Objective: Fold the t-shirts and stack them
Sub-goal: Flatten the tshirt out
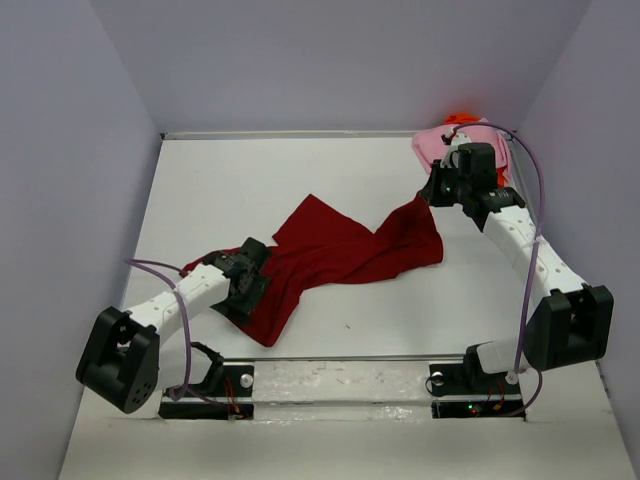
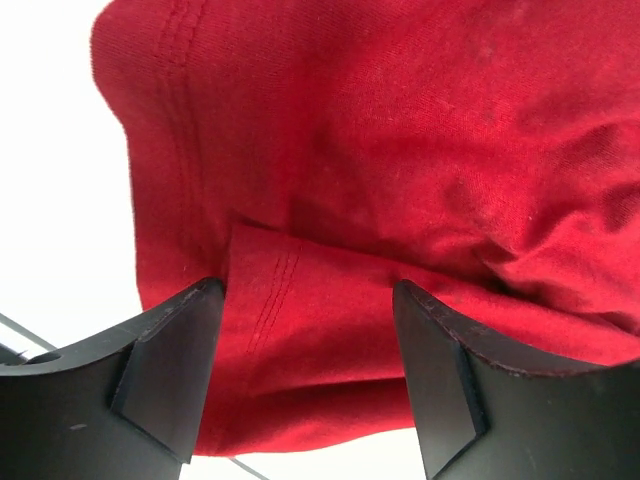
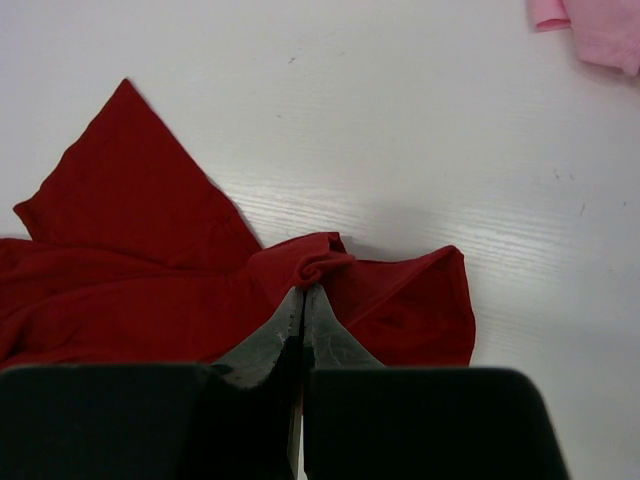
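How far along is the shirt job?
Nothing looks folded or stacked yet. In hand: the right gripper pinches the crumpled dark red shirt; the left gripper is open astride its hem. Left: the pink shirt and orange shirt, heaped far right.

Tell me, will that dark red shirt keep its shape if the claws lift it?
Probably floppy: the dark red shirt bunches into folds where the right claw pinches it. It would likely sag between holds, since it lies rumpled on the table. It looks thin, so probably light.
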Tool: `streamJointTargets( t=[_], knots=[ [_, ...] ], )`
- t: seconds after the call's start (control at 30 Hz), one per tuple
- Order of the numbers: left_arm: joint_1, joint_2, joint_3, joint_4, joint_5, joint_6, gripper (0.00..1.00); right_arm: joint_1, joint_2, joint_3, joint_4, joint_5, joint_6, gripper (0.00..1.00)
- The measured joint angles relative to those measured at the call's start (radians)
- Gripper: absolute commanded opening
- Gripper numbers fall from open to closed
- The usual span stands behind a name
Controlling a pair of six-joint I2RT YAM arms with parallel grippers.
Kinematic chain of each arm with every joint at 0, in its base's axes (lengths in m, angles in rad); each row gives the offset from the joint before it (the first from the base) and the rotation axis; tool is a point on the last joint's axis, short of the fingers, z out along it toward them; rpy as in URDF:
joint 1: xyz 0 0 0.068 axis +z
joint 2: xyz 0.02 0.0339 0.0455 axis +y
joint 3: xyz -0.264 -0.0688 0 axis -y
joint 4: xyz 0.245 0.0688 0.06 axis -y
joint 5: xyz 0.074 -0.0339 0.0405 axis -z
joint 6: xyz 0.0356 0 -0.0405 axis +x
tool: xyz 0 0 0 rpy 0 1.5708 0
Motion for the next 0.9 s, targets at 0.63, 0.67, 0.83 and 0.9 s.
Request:
streamJointTargets(
  t=[0.63,0.67,0.83,0.9],
  knots=[
    [-0.030,0.010,-0.020,0.007,-0.024,-0.056,0.34,0.000,0.000,0.000,0.000,-0.018,0.000,0.00],
    [-0.031,0.010,-0.010,0.005,-0.026,-0.055,0.34,0.000,0.000,0.000,0.000,-0.019,0.000,0.00],
    [-0.037,0.004,0.026,0.004,-0.050,-0.047,0.00,0.000,0.000,0.000,0.000,-0.018,0.000,0.00],
    [-0.038,0.003,0.027,0.004,-0.053,-0.038,0.00,0.000,0.000,0.000,0.000,-0.019,0.000,0.00]
  ],
)
